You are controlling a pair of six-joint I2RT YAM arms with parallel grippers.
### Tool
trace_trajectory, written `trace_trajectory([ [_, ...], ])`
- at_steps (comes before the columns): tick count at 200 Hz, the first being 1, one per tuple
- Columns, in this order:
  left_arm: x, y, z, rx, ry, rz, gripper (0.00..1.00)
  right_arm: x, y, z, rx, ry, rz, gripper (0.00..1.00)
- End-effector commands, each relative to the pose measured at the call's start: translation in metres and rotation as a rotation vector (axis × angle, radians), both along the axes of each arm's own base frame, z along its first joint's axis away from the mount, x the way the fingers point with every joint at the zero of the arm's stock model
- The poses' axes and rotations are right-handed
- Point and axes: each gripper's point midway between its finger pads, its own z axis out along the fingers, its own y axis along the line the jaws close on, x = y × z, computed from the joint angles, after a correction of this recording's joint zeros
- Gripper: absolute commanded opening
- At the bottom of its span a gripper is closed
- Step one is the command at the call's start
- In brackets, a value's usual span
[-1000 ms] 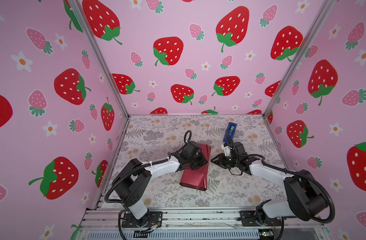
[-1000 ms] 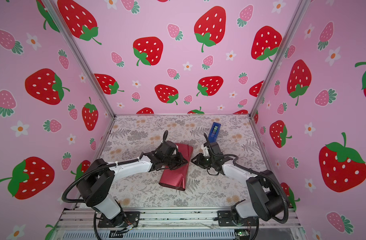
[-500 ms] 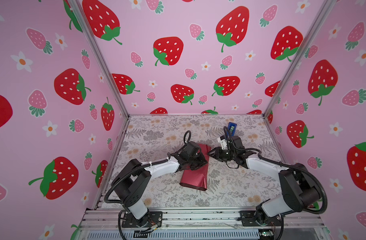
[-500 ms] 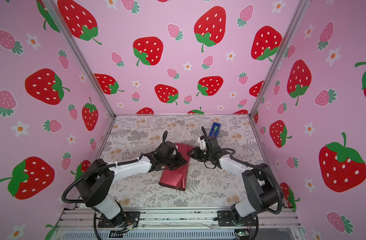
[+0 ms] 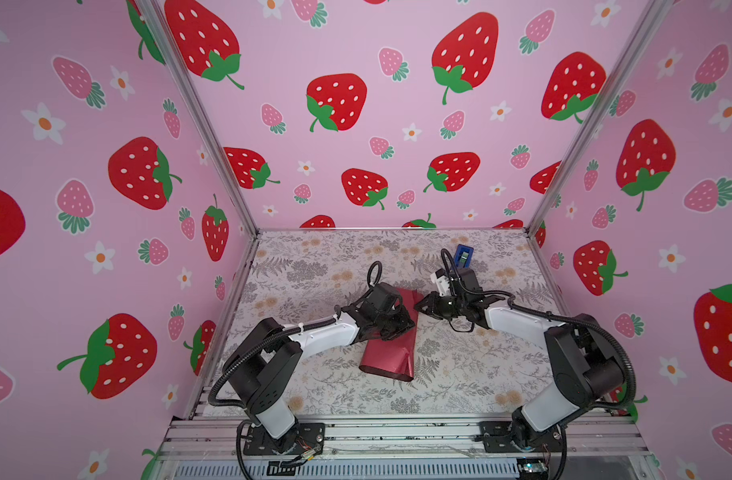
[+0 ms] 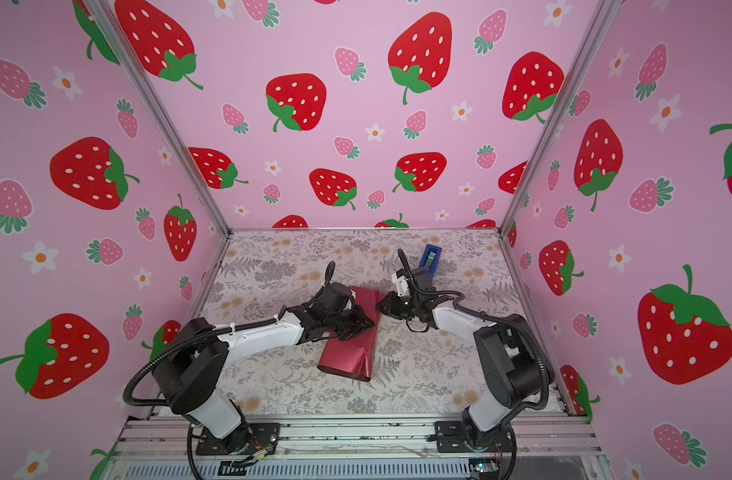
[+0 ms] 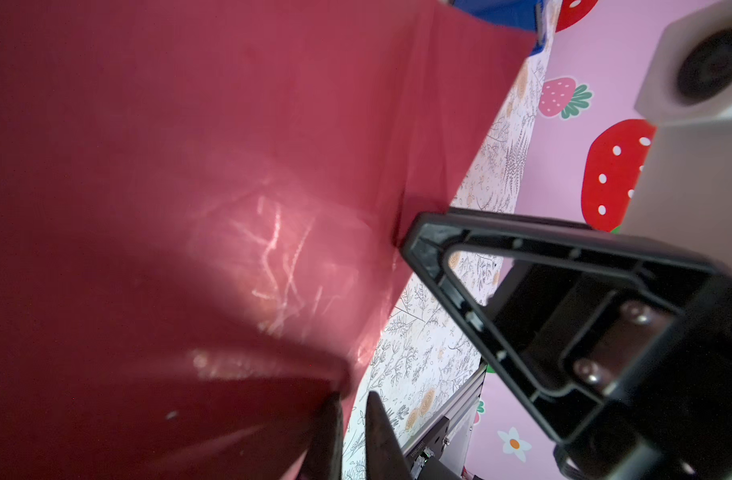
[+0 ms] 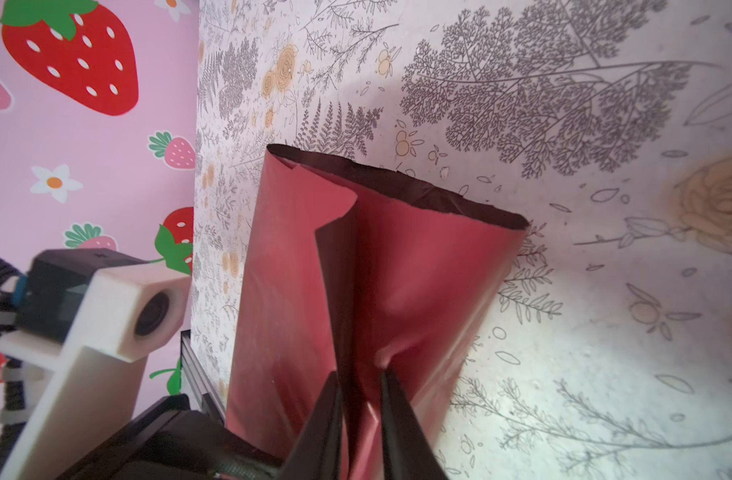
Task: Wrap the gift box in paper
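Observation:
The paper (image 5: 387, 359) (image 6: 347, 357) lies mid-table as a loose maroon tube, its near end gaping open. The gift box is hidden. My left gripper (image 5: 401, 324) (image 6: 364, 326) rests on top of the tube. In the left wrist view it (image 7: 351, 409) is nearly closed beside the paper (image 7: 189, 166), with the paper's edge showing in the thin gap. My right gripper (image 5: 420, 305) (image 6: 380, 307) is at the tube's far end. In the right wrist view it (image 8: 362, 380) is shut on a raised fold of the paper (image 8: 418, 270).
A blue tape dispenser (image 5: 464, 254) (image 6: 430, 257) stands at the back right, just behind the right wrist. The floral table (image 5: 459, 374) is walled by strawberry panels on three sides. An aluminium rail (image 5: 397, 432) runs along the front edge.
My right gripper has moved left to the far end of the paper and closed on a fold of it. The left arm and the tube have hardly moved.

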Motion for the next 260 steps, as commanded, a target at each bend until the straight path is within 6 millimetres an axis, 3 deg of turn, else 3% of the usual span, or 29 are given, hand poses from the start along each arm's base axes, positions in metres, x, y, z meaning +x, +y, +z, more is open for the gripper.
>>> trace_trajectory([
  [1, -0.02, 0.024, -0.035, 0.112, 0.119, 0.023, 0.15, 0.006, 0.002, 0.007, -0.007, -0.026, 0.006, 0.14],
  [36, -0.02, 0.023, -0.034, 0.11, 0.117, 0.024, 0.16, 0.01, 0.002, 0.012, -0.02, -0.045, 0.007, 0.0],
  [97, -0.018, 0.027, -0.028, 0.108, 0.107, 0.038, 0.18, 0.022, -0.002, 0.01, -0.092, -0.054, -0.009, 0.0],
  [157, -0.018, 0.027, -0.025, 0.105, 0.106, 0.039, 0.19, 0.029, -0.006, -0.005, -0.135, -0.041, -0.025, 0.0],
  [218, -0.017, 0.026, -0.029, 0.112, 0.113, 0.033, 0.19, 0.032, -0.007, 0.005, -0.117, -0.058, -0.026, 0.0],
  [236, -0.018, 0.026, -0.03, 0.114, 0.117, 0.032, 0.19, 0.026, -0.002, 0.007, -0.07, -0.043, -0.005, 0.15],
  [260, -0.017, 0.026, -0.029, 0.112, 0.114, 0.032, 0.19, 0.022, 0.004, 0.003, -0.026, -0.015, 0.006, 0.24],
])
